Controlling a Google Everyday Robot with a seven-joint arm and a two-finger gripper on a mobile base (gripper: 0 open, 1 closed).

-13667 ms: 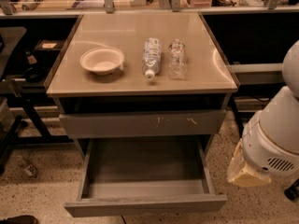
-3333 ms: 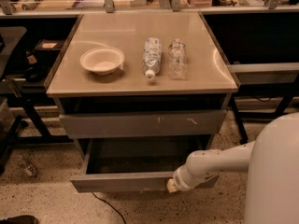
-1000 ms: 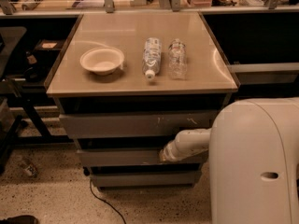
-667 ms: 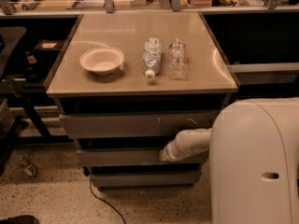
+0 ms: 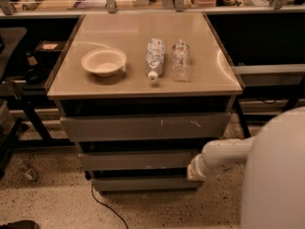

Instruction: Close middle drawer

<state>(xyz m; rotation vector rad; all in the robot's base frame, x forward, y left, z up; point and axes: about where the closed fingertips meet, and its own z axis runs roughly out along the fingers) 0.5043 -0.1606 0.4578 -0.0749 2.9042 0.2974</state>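
Observation:
The middle drawer [image 5: 138, 159] is a plain grey front, pushed in under the scratched top drawer front [image 5: 143, 126] and roughly flush with the cabinet. Its inside is hidden. My white arm reaches in from the right. The gripper [image 5: 191, 171] is at the arm's tip, by the drawer's right end at its lower edge. I cannot tell if it touches the front.
On the cabinet top [image 5: 105, 85] lie a white bowl [image 5: 103, 61] and two clear bottles [image 5: 154, 58] [image 5: 180, 60]. The bottom drawer front [image 5: 143, 183] sits below. A cable [image 5: 102, 209] lies on the floor. My white body [image 5: 276, 175] fills the lower right.
The arm's tip has drawn back to the right and slightly down along the middle drawer front. The drawer stays pushed in.

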